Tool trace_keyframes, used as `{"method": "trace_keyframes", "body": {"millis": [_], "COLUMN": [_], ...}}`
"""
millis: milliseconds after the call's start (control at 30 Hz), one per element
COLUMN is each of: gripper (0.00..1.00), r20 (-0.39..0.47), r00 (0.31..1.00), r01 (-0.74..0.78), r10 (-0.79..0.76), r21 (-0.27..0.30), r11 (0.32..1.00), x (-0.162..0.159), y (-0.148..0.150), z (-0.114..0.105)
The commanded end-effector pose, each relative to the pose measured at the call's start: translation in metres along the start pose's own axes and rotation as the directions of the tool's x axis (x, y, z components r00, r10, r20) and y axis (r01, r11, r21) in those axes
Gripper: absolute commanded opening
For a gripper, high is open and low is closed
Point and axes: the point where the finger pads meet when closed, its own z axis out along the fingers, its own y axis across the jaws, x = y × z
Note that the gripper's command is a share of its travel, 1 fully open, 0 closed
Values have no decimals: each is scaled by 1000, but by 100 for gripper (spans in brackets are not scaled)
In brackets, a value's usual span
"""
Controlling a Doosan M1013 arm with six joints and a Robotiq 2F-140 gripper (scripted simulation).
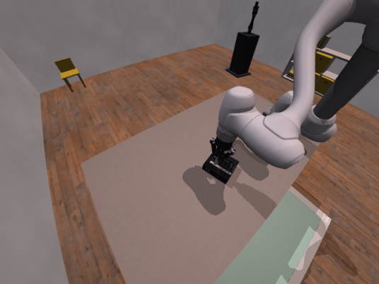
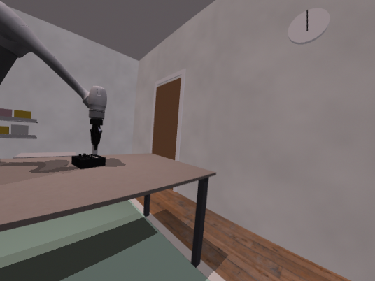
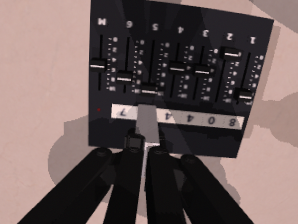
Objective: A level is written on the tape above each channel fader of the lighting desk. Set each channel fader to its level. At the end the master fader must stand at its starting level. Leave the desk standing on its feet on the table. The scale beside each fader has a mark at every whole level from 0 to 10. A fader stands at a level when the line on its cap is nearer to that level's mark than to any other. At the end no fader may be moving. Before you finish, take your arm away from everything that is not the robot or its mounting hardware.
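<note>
The black lighting desk stands flat on the table, with several faders in a row and a strip of white tape along its near edge. The desk also shows in the top view and in the exterior view. The fader caps sit at different heights; the leftmost cap is mid-scale, and the third cap is low. My gripper is shut and empty. Its fingertips hang over the desk's near edge, just below the tape and roughly in line with the third fader. The tape digits are upside down but readable.
The brown table reaches far to the left and front of the desk. A green mat lies on the floor beside it. My arm's big elbow hangs over the table to the right of the desk.
</note>
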Motion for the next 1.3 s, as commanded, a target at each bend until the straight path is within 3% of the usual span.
{"method": "trace_keyframes", "body": {"millis": [0, 1267], "gripper": [0, 0], "r20": [0, 0], "r00": [1000, 1000], "r01": [0, 0], "r10": [0, 0], "r21": [0, 0], "r11": [1000, 1000], "x": [0, 0], "y": [0, 0], "z": [1, 10]}}
